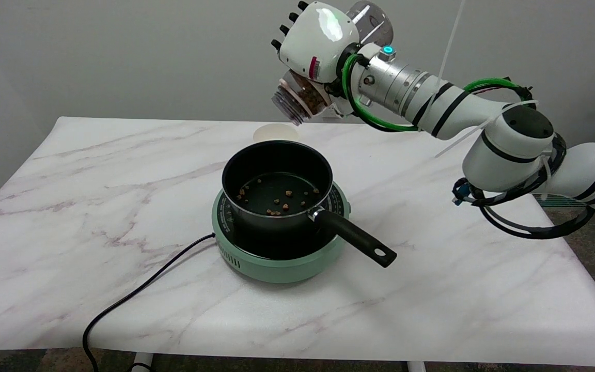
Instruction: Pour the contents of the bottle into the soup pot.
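Overhead, right hand (318, 44), fingers clasping the bottle (301, 99), mouth tilted down-left toward the soup pot (277, 181).

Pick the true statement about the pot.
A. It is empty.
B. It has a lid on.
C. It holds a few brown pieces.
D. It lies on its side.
C: small brown pieces lie scattered on the bottom of the pot, which stands upright and uncovered on the green burner.

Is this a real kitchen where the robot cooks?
Probably not a real kitchen, more likely a test room. There is a marble-look table against a bare wall, one soup pot on a small green hotplate, and the robot hand tipping a bottle.
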Controlling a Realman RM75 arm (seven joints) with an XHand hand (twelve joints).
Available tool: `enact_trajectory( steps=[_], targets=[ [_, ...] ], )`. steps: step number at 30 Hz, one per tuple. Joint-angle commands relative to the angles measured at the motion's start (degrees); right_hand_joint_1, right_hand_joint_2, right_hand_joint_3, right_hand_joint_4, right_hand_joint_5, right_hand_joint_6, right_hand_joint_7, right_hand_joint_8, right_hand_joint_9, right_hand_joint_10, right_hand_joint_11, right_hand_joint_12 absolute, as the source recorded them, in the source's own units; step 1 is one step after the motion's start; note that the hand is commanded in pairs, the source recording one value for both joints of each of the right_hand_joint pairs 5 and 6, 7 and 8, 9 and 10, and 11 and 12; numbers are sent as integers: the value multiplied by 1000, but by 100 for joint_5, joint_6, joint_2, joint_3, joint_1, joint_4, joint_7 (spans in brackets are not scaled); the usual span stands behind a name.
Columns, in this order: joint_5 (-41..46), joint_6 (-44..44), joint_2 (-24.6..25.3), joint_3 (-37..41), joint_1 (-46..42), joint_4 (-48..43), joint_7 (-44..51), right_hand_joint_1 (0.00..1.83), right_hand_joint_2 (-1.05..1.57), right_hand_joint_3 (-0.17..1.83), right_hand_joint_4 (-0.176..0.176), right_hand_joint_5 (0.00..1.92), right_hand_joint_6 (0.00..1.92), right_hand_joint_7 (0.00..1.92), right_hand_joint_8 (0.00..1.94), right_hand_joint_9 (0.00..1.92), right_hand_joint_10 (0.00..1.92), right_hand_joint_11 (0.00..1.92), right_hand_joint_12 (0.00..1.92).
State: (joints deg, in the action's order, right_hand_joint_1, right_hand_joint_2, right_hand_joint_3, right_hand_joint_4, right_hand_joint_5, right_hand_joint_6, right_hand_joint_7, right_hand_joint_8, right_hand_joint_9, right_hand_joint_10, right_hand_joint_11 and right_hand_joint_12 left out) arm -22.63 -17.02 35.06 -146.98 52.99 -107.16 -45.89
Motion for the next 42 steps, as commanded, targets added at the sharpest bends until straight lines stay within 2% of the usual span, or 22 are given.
enact_trajectory(
  steps=[1,31,39,42],
  targets=[
    [-193,53,-178,-183,148,3,-31,1500,587,802,0,1429,1429,1350,1350,1197,1197,1045,1045],
    [-249,98,-202,-191,106,3,-97,1500,600,799,0,1451,1451,1355,1355,1198,1198,1046,1046],
    [-2,80,-234,-184,-29,11,-184,1506,530,860,0,1433,1433,1342,1342,1182,1182,1031,1031],
    [-218,45,-250,-165,18,11,-135,1506,525,871,0,1433,1433,1339,1339,1181,1181,1029,1029]
  ],
)
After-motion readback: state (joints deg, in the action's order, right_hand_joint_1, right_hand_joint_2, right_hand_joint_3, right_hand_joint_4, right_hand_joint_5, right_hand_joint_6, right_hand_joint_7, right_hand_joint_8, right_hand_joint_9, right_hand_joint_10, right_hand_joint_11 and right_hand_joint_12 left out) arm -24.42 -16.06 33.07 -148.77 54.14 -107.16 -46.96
